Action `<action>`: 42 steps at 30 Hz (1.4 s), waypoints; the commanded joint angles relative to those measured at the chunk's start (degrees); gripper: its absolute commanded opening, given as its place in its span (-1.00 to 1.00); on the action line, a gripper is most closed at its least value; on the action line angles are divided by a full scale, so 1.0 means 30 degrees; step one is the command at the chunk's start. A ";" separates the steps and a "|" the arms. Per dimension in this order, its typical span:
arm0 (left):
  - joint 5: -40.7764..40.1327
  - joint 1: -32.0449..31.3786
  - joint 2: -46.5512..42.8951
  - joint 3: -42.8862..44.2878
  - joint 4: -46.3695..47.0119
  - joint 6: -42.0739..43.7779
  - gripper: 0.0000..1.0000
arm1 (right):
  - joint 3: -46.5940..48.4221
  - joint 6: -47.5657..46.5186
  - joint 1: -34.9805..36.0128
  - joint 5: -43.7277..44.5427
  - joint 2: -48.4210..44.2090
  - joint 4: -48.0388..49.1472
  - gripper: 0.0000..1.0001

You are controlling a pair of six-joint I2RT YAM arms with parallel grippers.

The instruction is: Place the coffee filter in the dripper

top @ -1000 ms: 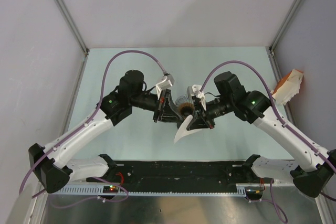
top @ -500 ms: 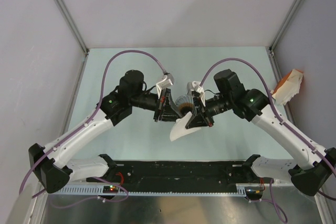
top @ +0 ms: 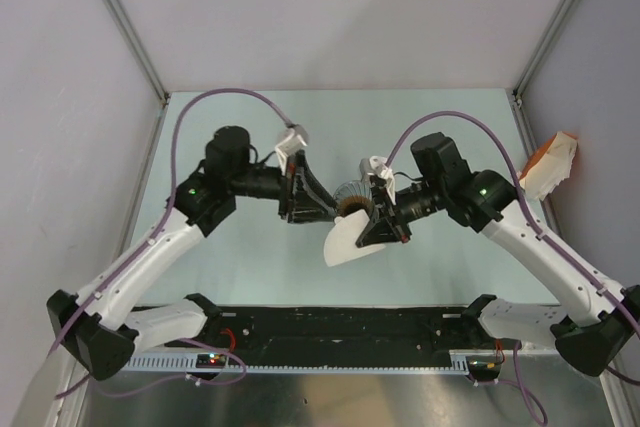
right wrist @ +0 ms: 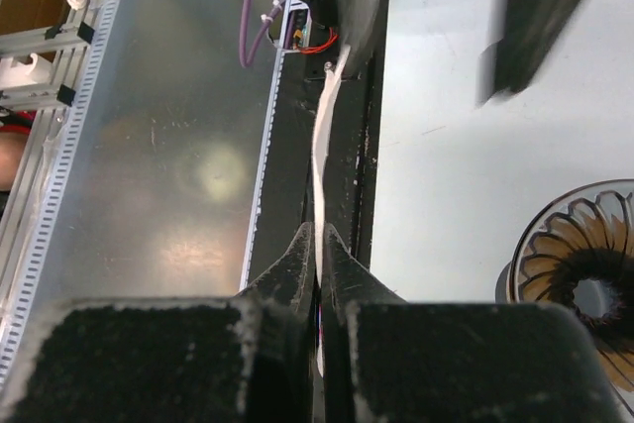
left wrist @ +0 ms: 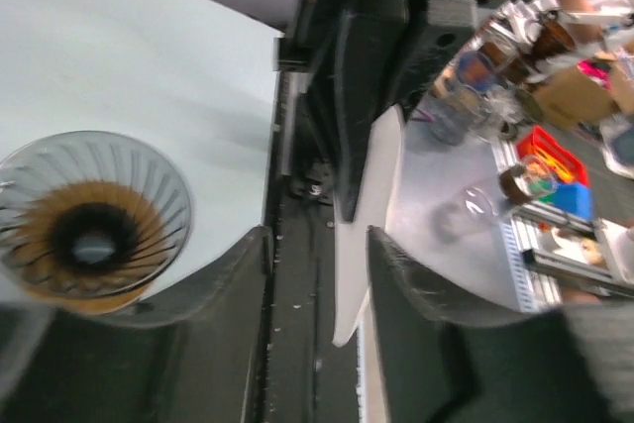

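The dripper stands on the table between the two arms, clear and ribbed over an orange ring with a dark centre. It also shows in the left wrist view and the right wrist view. My right gripper is shut on the white coffee filter, which hangs just in front of the dripper. The right wrist view shows the filter edge-on. My left gripper is open, left of the dripper. The filter lies just beyond its fingers, close to the right finger.
A black base rail and a metal strip run along the near edge. An orange and white object sits against the right wall. Grey walls enclose the table on three sides.
My left gripper has opened and its arm has drawn back to the left, away from the filter. The right gripper keeps the filter.
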 commanded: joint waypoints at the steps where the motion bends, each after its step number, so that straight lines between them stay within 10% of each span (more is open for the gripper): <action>1: 0.1078 0.2287 -0.1944 0.0028 0.0308 0.0449 0.19 | 0.0418 -0.1379 -0.0048 0.0060 -0.1147 -0.0739 -1.00; 8: 0.1323 0.3069 -0.2945 -0.0106 0.0043 0.0725 0.58 | 0.0175 -0.1837 0.0287 0.0074 -0.1172 -0.0856 -1.00; 42: -0.0650 -0.0393 -0.0773 0.0431 -0.0732 0.1673 -0.02 | 0.0203 -0.0969 0.0553 -0.0161 -0.0267 -0.0018 -1.00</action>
